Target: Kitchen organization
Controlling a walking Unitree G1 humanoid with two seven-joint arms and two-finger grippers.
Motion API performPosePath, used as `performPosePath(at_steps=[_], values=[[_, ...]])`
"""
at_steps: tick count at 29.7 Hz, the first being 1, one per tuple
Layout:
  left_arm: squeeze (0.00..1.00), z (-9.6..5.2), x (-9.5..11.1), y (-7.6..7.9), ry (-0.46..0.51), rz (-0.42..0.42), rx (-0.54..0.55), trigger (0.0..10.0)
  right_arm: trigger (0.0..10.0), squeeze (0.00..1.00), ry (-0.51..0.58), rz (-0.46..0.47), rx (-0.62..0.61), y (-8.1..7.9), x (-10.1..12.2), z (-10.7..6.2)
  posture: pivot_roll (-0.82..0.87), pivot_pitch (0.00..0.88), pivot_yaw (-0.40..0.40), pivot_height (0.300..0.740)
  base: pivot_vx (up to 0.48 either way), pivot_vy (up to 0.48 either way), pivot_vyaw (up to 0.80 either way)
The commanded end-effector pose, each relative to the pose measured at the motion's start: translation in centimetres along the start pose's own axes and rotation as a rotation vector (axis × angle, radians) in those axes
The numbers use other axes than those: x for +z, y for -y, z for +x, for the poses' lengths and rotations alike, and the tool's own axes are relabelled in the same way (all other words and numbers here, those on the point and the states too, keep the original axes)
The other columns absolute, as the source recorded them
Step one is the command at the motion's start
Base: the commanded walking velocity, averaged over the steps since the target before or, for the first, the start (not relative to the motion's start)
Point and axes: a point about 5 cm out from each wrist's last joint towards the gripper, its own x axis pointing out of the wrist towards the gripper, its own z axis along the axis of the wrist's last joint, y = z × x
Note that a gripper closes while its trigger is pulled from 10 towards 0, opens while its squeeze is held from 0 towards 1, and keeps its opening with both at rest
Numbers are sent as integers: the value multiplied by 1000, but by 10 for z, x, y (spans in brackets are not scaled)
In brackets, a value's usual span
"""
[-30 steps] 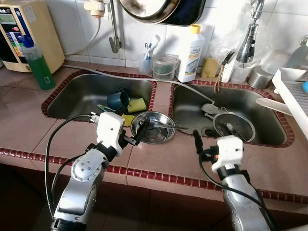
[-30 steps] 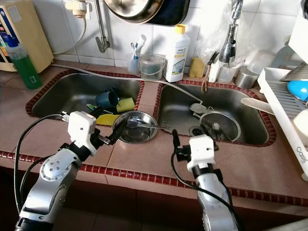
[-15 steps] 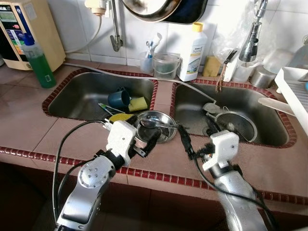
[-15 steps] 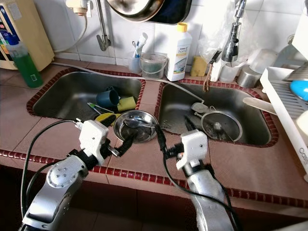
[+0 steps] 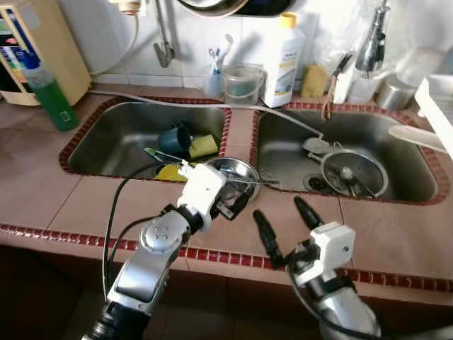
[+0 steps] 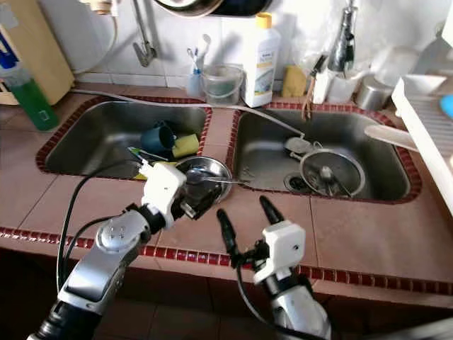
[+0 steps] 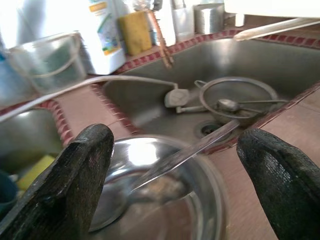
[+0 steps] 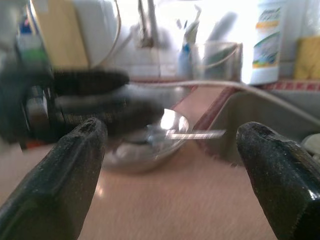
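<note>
Between both sinks, left tool [image 5: 228, 204] spread beside round steel bowl [image 5: 236, 172] — shiny, spoon-holding.

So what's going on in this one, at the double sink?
The robot stands at a tiled counter with two steel sinks. Its left pincer is open at the near rim of a steel bowl that sits on the counter between the sinks, with a spoon lying in the bowl, handle out over the rim. The right pincer is open too, over the counter tile just in front, holding nothing. A dark mug and yellow sponge lie in the left sink, a strainer in the right.
</note>
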Motion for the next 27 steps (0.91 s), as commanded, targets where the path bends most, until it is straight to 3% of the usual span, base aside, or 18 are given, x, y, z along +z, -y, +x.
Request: performPosePath(at_steps=[1, 7, 11, 20, 27], values=[[0, 2, -3, -5, -30, 22, 32, 10000, 10000, 0, 26, 9, -10, -3, 8, 1, -301, 112, 93, 732, 0, 0, 0], [0, 10, 2, -13, -27, 79, 98, 10000, 10000, 0, 40, 24, -21, -6, 16, 2, -303, 117, 98, 732, 0, 0, 0], [0, 11, 1, -16, -37, 166, 152, 10000, 10000, 0, 52, 33, -30, -5, 21, 4, -300, 120, 98, 732, 0, 0, 0], [0, 2, -6, -21, -58, 262, 182, 10000, 10000, 0, 91, 100, -28, -8, 34, 6, -290, 132, 95, 732, 0, 0, 0], [0, -4, -8, -31, -58, 302, 167, 10000, 10000, 0, 31, 105, -10, -9, 30, -6, -287, 143, 92, 732, 0, 0, 0]])
